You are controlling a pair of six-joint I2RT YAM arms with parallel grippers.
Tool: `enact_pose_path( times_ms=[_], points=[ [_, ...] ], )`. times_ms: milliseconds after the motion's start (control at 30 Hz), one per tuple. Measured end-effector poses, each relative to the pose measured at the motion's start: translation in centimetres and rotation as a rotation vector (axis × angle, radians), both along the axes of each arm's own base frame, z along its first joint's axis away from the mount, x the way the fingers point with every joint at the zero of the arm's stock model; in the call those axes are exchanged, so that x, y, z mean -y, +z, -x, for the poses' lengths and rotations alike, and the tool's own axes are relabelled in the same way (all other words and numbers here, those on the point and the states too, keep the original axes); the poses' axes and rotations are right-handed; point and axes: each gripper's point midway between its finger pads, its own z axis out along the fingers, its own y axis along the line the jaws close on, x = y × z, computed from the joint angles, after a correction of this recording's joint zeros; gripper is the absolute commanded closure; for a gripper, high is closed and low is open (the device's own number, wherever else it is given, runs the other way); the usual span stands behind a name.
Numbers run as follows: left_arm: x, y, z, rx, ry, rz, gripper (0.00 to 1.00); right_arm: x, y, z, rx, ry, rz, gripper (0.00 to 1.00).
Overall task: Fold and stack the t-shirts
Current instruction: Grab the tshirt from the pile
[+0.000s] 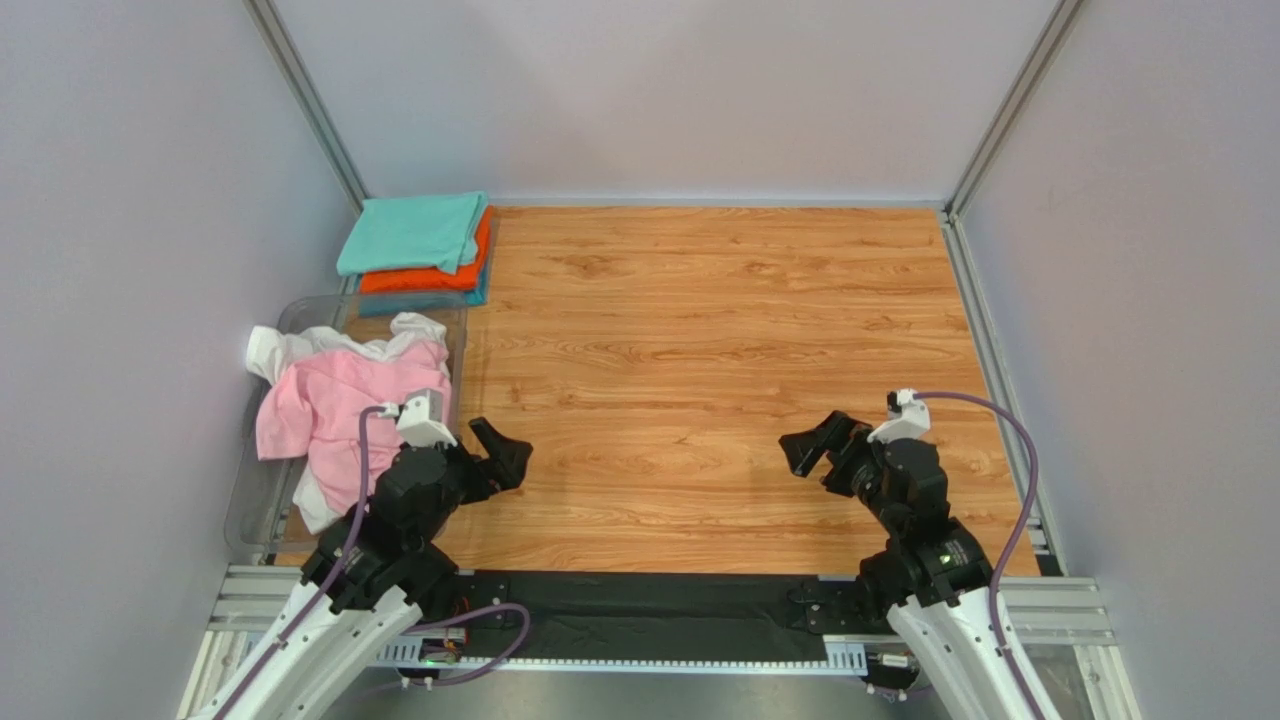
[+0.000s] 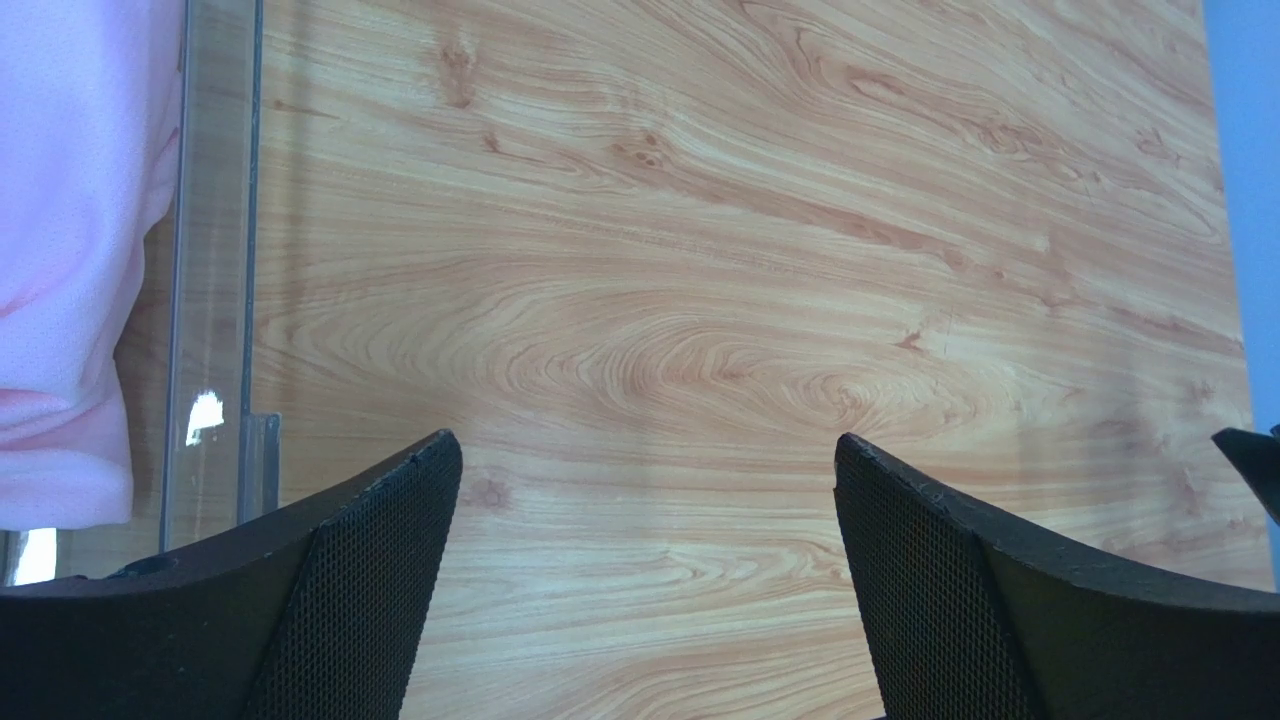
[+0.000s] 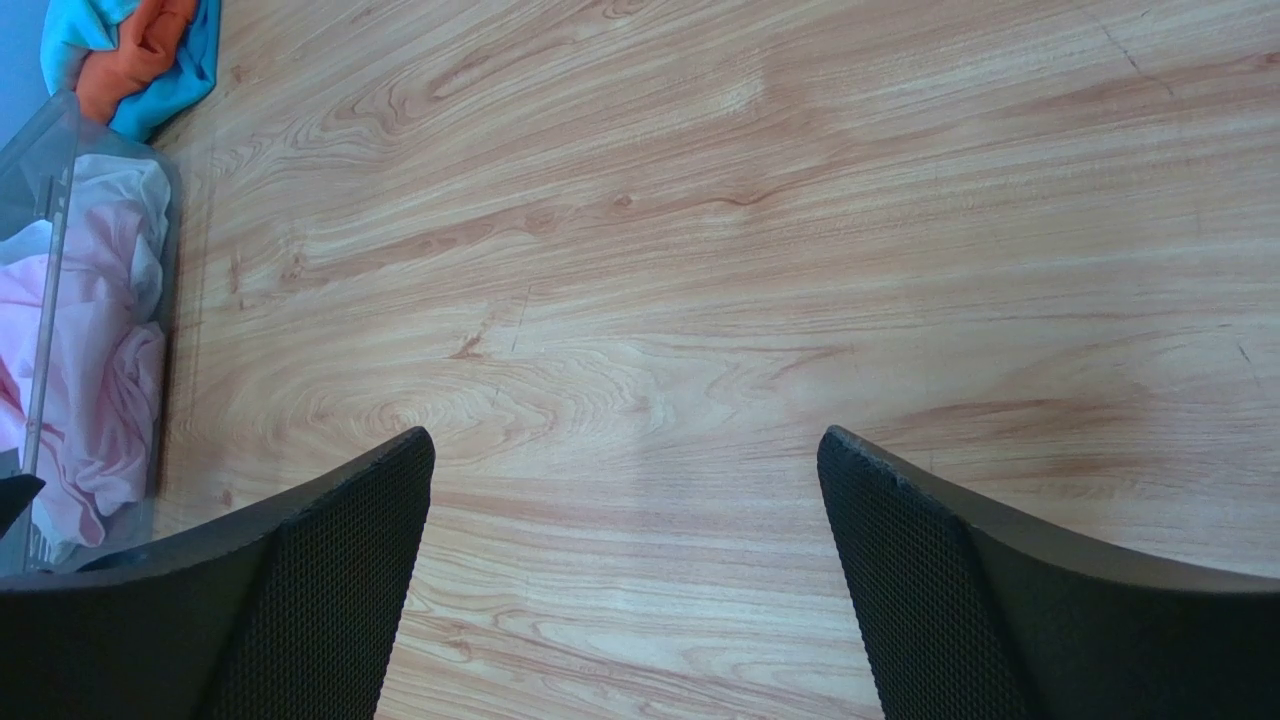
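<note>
A crumpled light pink t-shirt [image 1: 323,402] lies on a white t-shirt [image 1: 278,350] in a clear bin [image 1: 301,314] at the left. It also shows in the left wrist view [image 2: 68,225] and the right wrist view [image 3: 90,360]. Teal [image 1: 409,230], orange [image 1: 436,278] and blue [image 1: 443,300] t-shirts sit folded in a stack at the far left corner. My left gripper [image 1: 504,450] is open and empty over bare wood, just right of the bin. My right gripper [image 1: 804,447] is open and empty over bare wood at the near right.
The wooden tabletop [image 1: 721,345] is walled by grey panels at the left, back and right. The clear bin's wall [image 2: 218,270] stands just left of my left fingers. A black strip [image 1: 661,600] runs along the near edge between the arm bases.
</note>
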Motion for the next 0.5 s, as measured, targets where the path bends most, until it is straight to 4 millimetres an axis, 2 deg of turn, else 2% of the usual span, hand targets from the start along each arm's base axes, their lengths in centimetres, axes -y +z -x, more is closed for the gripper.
enact_pose_path(
  times_ms=[333, 400, 500],
  points=[
    [0.6, -0.6, -0.8, -0.062, -0.021, -0.068, 0.00, 0.1, 0.0, -0.1, 0.001, -0.008, 0.000, 0.00],
    [1.0, 0.1, -1.3, -0.087, -0.035, -0.106, 0.00, 0.1, 0.0, -0.1, 0.001, -0.008, 0.000, 0.00],
    [1.8, 2.7, -3.0, -0.100, -0.036, -0.149, 0.00, 0.1, 0.0, -0.1, 0.001, -0.008, 0.000, 0.00]
  ],
)
